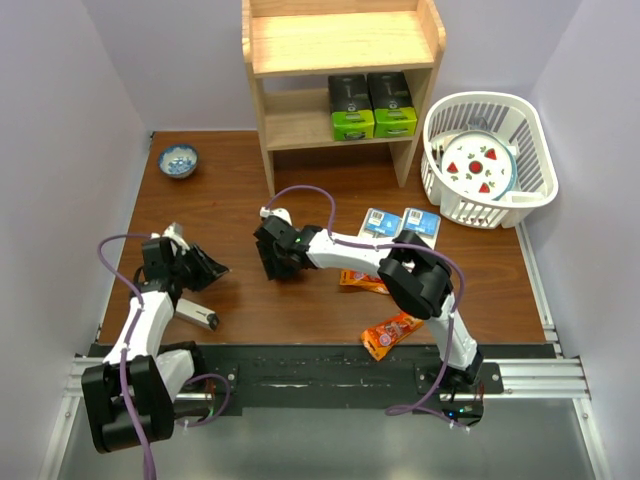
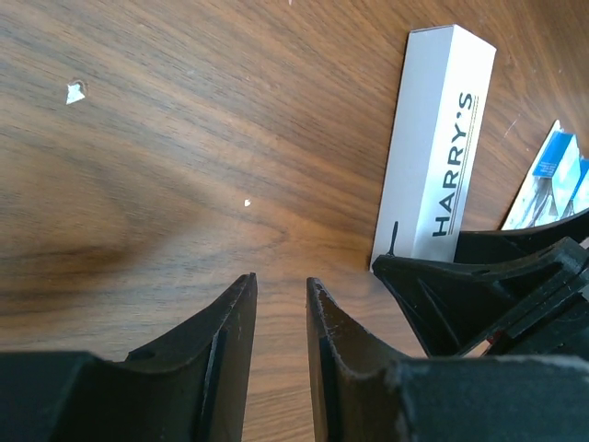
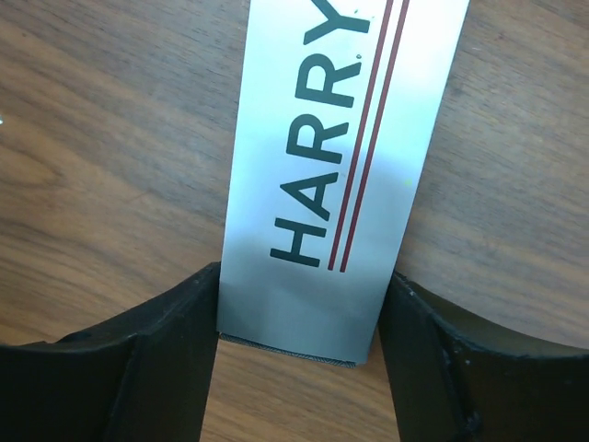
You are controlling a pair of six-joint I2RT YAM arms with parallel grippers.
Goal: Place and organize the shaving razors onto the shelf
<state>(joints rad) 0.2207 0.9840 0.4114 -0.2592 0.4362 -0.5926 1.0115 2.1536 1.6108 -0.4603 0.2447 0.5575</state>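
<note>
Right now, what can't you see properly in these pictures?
- Right wrist view: the HARRY'S box is cut off by the top edge; whether the right fingers squeeze it is unclear.
- Left wrist view: the blister cards run off the right edge, behind the right fingers.
- Top view: an orange snack packet lies partly under the right arm; the blue bowl holds something too small to tell.

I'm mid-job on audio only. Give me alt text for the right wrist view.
The right pincer straddles one end of a long white HARRY'S box lying flat on the brown wooden table, its jaws close against both long sides. Whether they already squeeze the box cannot be told.
</note>
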